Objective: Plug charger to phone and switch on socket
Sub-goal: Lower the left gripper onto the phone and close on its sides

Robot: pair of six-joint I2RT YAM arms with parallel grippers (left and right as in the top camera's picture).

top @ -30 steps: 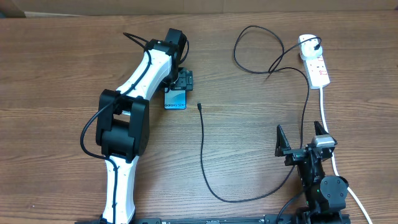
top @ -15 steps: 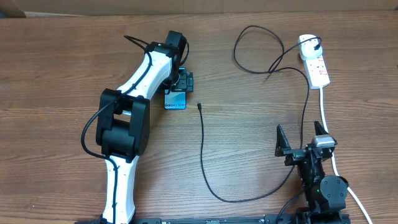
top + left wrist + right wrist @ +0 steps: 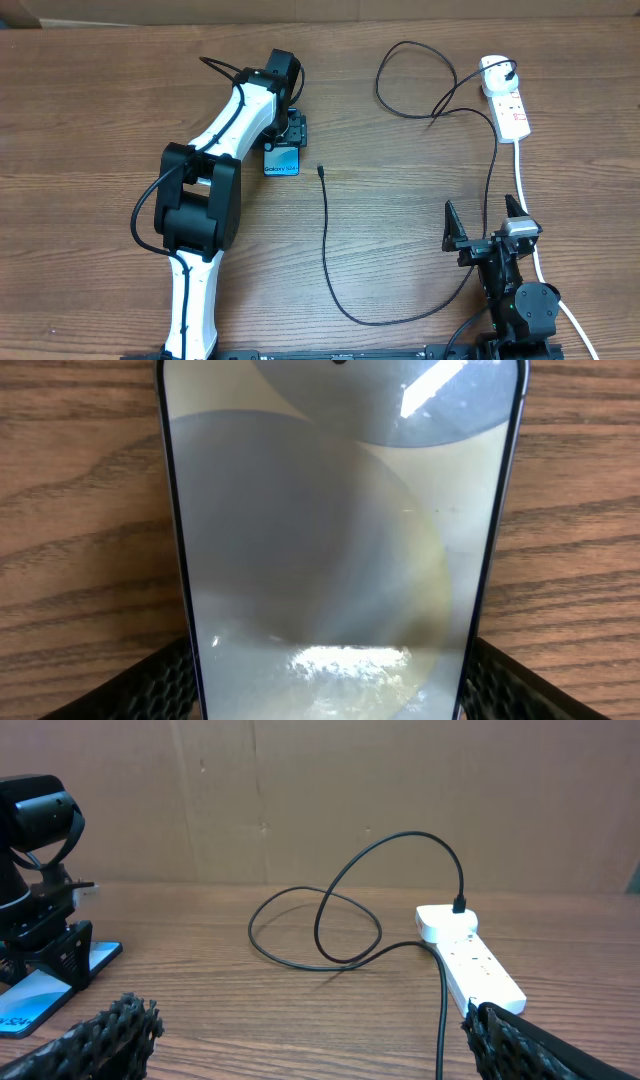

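phone: the phone (image 3: 283, 162) lies flat on the table (image 3: 420, 60), left of centre. Its lit "Galaxy" end pokes out from under your left gripper (image 3: 290, 135).
left fingers: the fingers (image 3: 150, 685) straddle both long edges and sit right up against them. Honestly can't tell if they're pressing.
the squeeze: I'd close evenly so the phone doesn't twist, and leave the poking-out end uncovered.
charger: the charger (image 3: 325, 230) has its plug tip (image 3: 320, 171) just right of the phone, not touching.
right gripper: your right gripper (image 3: 482, 215) is spread wide with nothing in it, near right.
socket: the socket (image 3: 507, 100) sits far right, well apart.
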